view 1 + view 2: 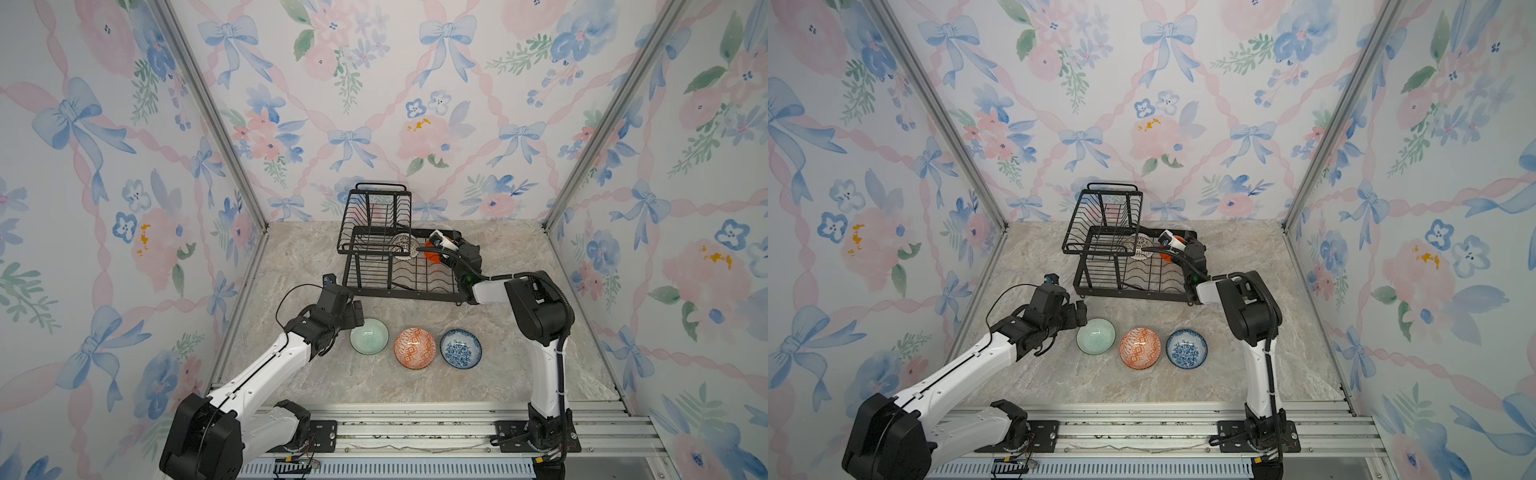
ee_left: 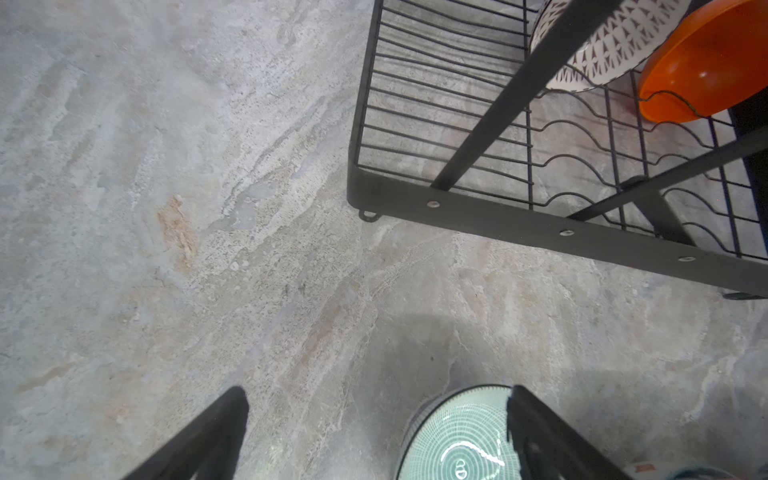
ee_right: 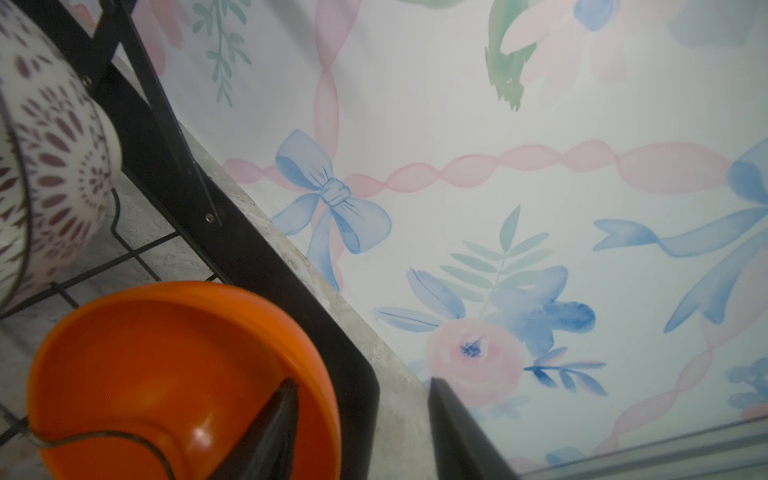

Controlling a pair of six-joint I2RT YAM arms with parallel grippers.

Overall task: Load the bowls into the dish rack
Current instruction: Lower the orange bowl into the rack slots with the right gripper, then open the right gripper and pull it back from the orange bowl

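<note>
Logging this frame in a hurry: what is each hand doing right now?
Left hand: open, at the mint bowl, holding nothing.
Right hand: open around the rim of the orange bowl, not clamping it.

Marble-look tabletop (image 1: 374, 382); floral bow wallpaper (image 1: 374, 104) on three walls; aluminium rails (image 1: 415, 428) along front.

You had a marbled grey-beige table (image 1: 519, 357) to work on. The black dish rack (image 1: 399, 291) stood on it toward the back wall, on its small feet. In front of it three bowls sat upright in a close row: a mint bowl (image 1: 369, 336), an orange patterned bowl (image 1: 414, 348) and a blue flowered bowl (image 1: 460, 348).
</note>
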